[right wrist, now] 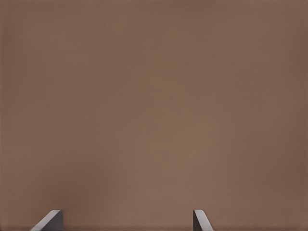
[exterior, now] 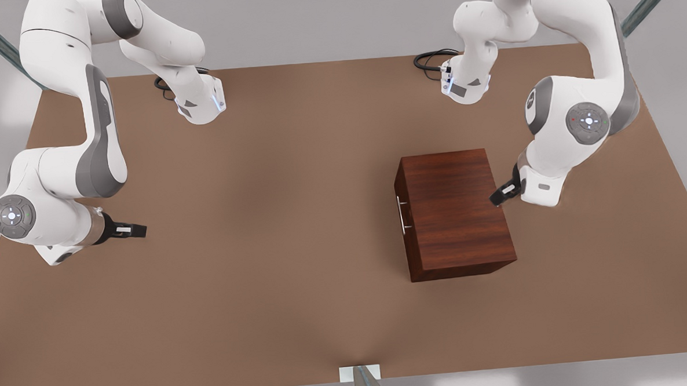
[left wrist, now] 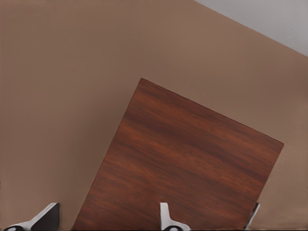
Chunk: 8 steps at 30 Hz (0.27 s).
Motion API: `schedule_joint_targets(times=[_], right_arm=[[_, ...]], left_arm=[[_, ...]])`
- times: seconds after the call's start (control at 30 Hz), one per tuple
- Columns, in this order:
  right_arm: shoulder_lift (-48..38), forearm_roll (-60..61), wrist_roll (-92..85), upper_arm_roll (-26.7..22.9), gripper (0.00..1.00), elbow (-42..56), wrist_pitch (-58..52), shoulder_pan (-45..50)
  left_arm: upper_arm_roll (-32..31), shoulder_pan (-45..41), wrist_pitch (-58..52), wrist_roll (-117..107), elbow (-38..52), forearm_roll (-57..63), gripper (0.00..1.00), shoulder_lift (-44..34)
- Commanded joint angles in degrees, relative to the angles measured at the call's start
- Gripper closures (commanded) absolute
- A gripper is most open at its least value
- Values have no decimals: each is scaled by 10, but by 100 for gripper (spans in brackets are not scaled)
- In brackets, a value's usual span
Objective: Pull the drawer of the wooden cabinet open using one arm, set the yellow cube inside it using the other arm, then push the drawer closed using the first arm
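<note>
Starting at the front view's left: seeing the right hand (exterior: 132, 230) hovering low over the bare counter (exterior: 265, 248), fingers spread wide in the right wrist view (right wrist: 125, 222), gripping nothing. Waiting, by the look of it.

Finding the wooden cabinet (exterior: 454, 211) well apart from that hand, out ahead of where its fingers are pointing. Glossy, dark reddish-brown, wood-grained, a plain box with hard square edges. Judging it rigid and heavy enough to be staying put under a gentle pull, though not counting on that.

Finding the drawer (exterior: 405, 248) sitting flush and closed on the face turned toward the right hand. Noting the slim silver bar handle (exterior: 401, 215) standing slightly proud of that panel.

Recommending taking hold at the bar only: pinching across its middle, fingers straddling it, then pulling straight out along the drawer's travel. Expecting smooth metal to be slippery, so closing fully before pulling. Avoiding the lacquered faces, as they are offering nothing to grip.

Moving right: seeing the left hand (exterior: 501, 195) hanging just above the cabinet's top edge, on the side away from the handle. Reading its fingers as apart in the left wrist view (left wrist: 106, 220), holding nothing, with the grained top (left wrist: 187, 168) spreading out just beyond the fingertips. Judging the handle to be on the far face from this hand, so needing a reach around or over to be getting at it.
</note>
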Motion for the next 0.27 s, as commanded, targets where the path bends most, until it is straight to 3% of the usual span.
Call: schedule_joint_targets(times=[0.0, 0.13, 0.23], right_arm=[[-1, 0, -1, 0, 0, 0, 0, 0], [-1, 0, -1, 0, 0, 0, 0, 0], [-1, 0, -2, 0, 0, 0, -1, 0]], left_arm=[[3, 7, -27, 294, 1, 24, 0, -8], [2, 11, -42, 289, 69, -8, 0, 15], [-3, 5, -59, 265, 69, -8, 0, 15]])
